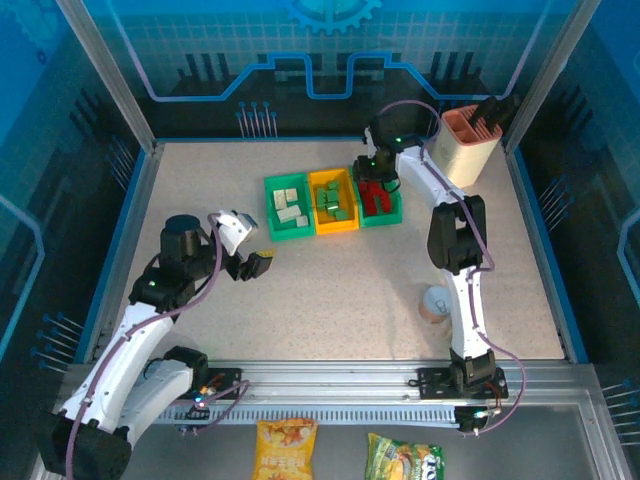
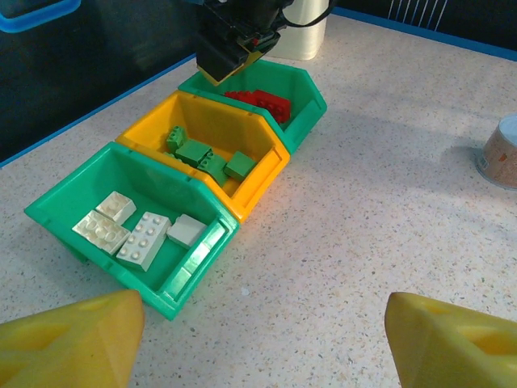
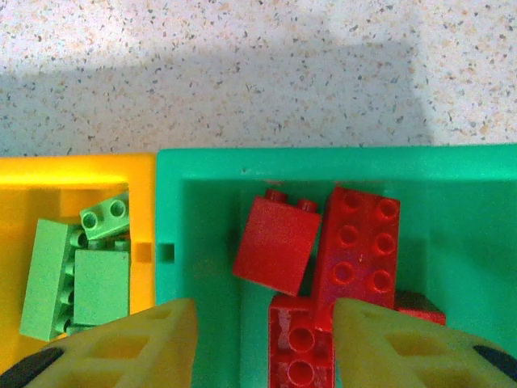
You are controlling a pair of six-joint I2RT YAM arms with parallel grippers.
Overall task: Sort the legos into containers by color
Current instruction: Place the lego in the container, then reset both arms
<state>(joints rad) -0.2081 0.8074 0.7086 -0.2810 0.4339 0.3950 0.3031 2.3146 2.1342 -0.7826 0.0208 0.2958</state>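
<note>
Right arm [image 1: 455, 240] outstretched over red legos [image 3: 355, 242]

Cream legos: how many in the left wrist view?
4 cream legos, all in the near green bin: a small one and a bigger one along its left wall, a long one mid-bin, a smooth-faced one right of that. The near wall may hide more.
</note>
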